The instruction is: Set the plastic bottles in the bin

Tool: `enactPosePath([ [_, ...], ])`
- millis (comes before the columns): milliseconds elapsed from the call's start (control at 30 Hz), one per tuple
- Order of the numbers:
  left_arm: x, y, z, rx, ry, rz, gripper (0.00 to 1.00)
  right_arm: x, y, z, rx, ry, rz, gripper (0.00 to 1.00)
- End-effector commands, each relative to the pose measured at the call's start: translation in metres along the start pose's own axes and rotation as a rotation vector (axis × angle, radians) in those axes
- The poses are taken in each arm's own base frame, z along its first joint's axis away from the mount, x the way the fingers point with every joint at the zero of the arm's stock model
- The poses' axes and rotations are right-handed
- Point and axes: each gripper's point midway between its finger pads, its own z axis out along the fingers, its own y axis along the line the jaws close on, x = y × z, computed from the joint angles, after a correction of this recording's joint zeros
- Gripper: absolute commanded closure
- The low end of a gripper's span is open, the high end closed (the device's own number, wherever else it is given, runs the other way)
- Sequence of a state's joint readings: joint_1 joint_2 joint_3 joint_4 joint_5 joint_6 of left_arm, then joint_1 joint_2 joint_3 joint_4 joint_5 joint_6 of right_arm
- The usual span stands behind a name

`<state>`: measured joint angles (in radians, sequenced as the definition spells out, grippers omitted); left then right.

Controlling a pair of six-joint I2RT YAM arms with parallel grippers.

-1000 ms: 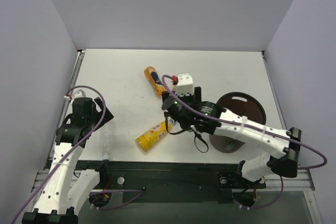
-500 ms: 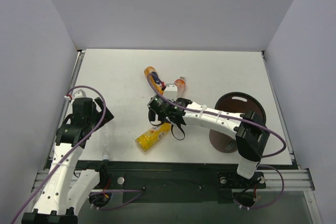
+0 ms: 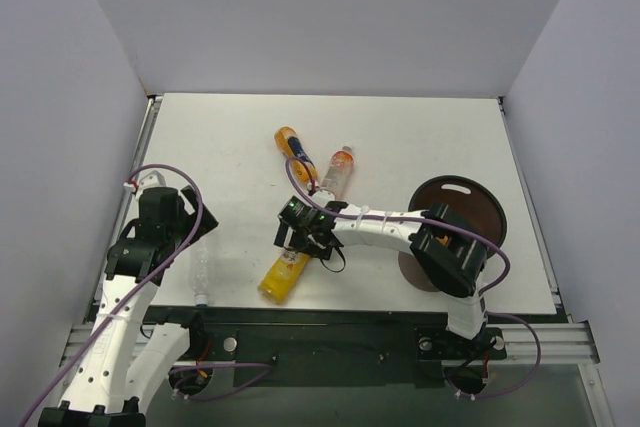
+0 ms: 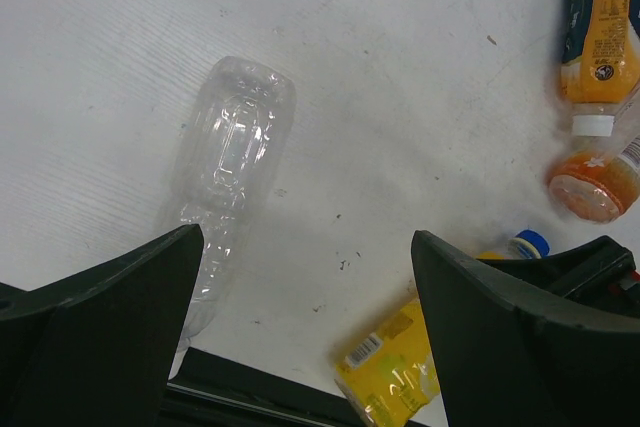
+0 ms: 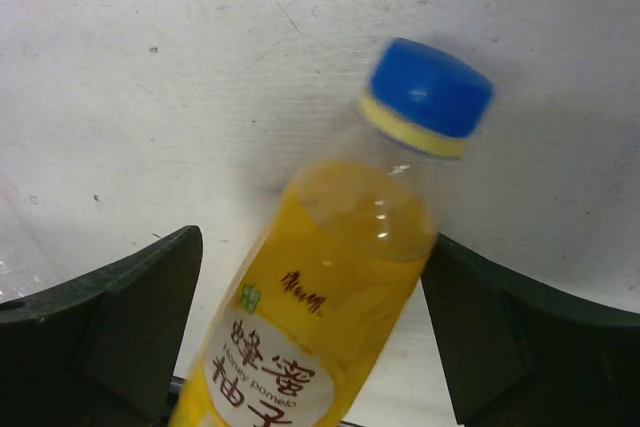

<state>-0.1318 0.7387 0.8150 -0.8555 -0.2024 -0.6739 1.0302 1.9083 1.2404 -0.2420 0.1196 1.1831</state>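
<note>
A yellow-labelled bottle (image 3: 283,275) with a blue cap lies on the white table near the front edge. My right gripper (image 3: 300,237) is open and low over its neck end. In the right wrist view the bottle (image 5: 340,287) lies between the spread fingers of the gripper (image 5: 312,247). My left gripper (image 3: 180,237) is open and empty, beside a clear colourless bottle (image 3: 203,272), which also shows in the left wrist view (image 4: 235,162). An orange bottle with a blue band (image 3: 293,152) and a clear bottle with orange liquid (image 3: 340,169) lie mid-table. The brown bin (image 3: 475,209) stands at the right.
The table's dark front rail (image 3: 330,319) runs just below the yellow and clear bottles. Purple-grey walls close the table on the left, back and right. The right arm's forearm (image 3: 385,230) stretches across from the bin to the yellow bottle.
My right gripper has swung left and nearer, from beside the bin down over the yellow bottle. The bottle has turned and slid a little toward the front edge. The left arm has not moved.
</note>
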Motion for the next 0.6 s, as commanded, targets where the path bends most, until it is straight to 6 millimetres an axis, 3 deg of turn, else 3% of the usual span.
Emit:
enactPosePath([
  [0,-0.009,-0.006,-0.003,0.021,-0.042,-0.011,0.03,0.006,0.011,-0.003,-0.025,0.023,0.023,0.18],
  [133,-0.008,-0.006,-0.001,0.015,-0.04,-0.01,0.03,0.005,0.017,-0.008,-0.042,0.003,-0.004,0.3],
  [233,-0.007,-0.007,-0.001,0.017,-0.035,-0.008,0.03,0.0,0.024,-0.018,-0.067,-0.022,-0.045,0.5],
  [267,-0.008,-0.007,-0.001,0.02,-0.036,-0.008,0.03,-0.002,0.026,-0.021,-0.075,-0.037,-0.06,0.64],
  [367,-0.006,-0.008,-0.001,0.021,-0.034,-0.008,0.03,-0.015,0.032,-0.037,-0.085,-0.087,-0.112,0.77],
  [500,-0.007,-0.008,-0.002,0.02,-0.035,-0.005,0.03,-0.041,0.042,-0.072,-0.102,-0.151,-0.175,0.78],
  [567,-0.006,-0.008,-0.001,0.021,-0.034,-0.005,0.03,-0.067,0.054,-0.112,-0.148,-0.229,-0.219,0.78],
])
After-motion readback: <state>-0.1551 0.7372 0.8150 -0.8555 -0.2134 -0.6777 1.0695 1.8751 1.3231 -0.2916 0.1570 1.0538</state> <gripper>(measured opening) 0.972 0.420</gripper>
